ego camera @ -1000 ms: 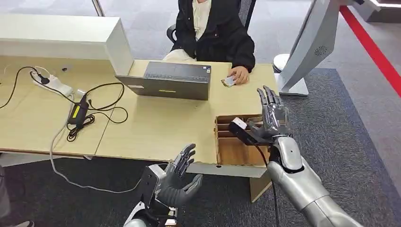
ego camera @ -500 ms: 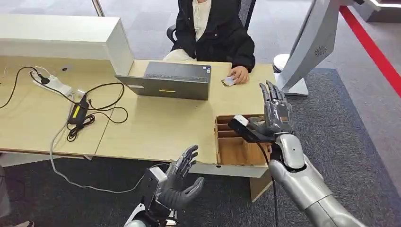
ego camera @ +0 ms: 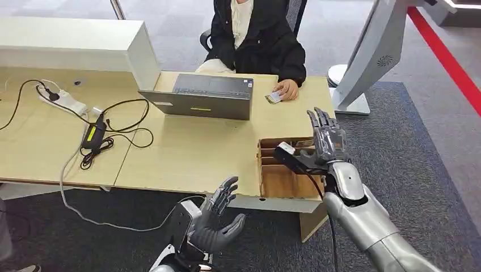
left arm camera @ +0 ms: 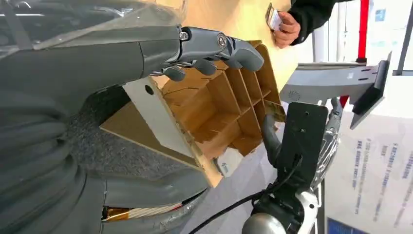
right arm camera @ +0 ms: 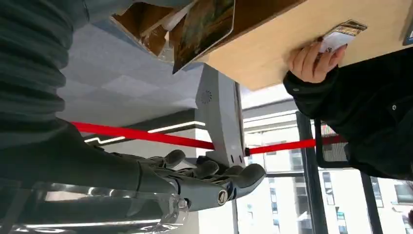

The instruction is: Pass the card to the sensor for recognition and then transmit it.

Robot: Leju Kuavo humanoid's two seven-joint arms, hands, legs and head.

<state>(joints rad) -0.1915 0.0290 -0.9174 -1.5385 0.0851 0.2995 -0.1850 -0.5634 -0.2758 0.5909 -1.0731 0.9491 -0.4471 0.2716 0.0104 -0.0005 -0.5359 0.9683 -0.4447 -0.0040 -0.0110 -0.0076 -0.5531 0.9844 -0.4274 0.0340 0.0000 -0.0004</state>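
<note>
Task status: not yet begun, by the look of it. The card (ego camera: pixel 274 97) lies at the desk's (ego camera: pixel 187 153) far right corner under a person's hand (ego camera: pixel 287 89). Right hand (ego camera: pixel 325 136) and left hand (ego camera: pixel 218 218): fingers spread, empty. Pickup, sensor pass and handover remain.
</note>
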